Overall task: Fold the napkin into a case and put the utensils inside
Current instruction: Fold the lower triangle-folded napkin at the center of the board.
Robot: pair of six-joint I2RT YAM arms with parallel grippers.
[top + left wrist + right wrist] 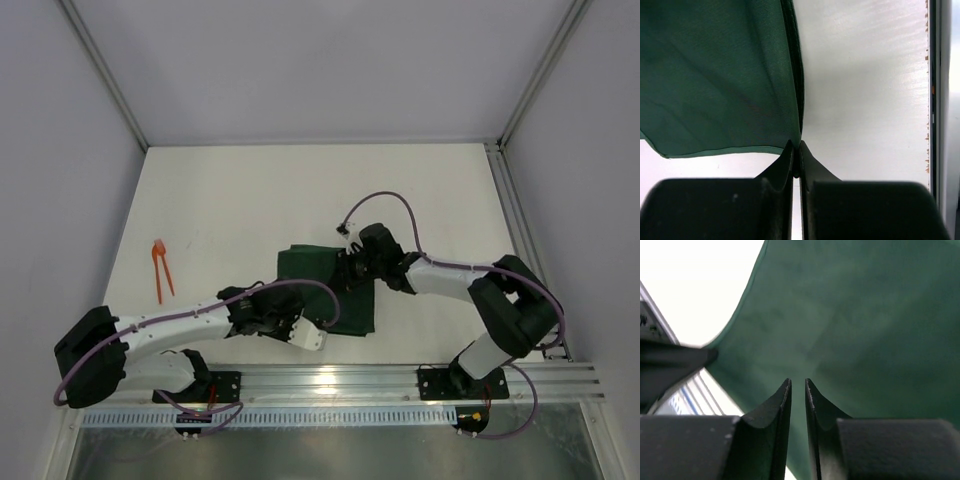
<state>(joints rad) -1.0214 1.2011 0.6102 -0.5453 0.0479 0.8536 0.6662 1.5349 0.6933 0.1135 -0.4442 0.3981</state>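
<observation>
The dark green napkin [335, 300] lies folded on the white table, near its middle. My left gripper [305, 332] is at the cloth's near-left corner. In the left wrist view its jaws [796, 144] are shut on that corner, with the napkin [715, 75] spreading ahead and to the left. My right gripper [350, 268] hangs over the napkin's far right part. In the right wrist view it [798, 382] is open by a narrow gap just above the cloth [865, 315], with nothing seen between the fingers. The orange utensils [160, 266] lie together at the far left of the table.
A metal rail [400, 380] runs along the table's near edge by the arm bases. Another rail [520, 230] lines the right side. Grey walls enclose the table on three sides. Purple cables loop over both arms.
</observation>
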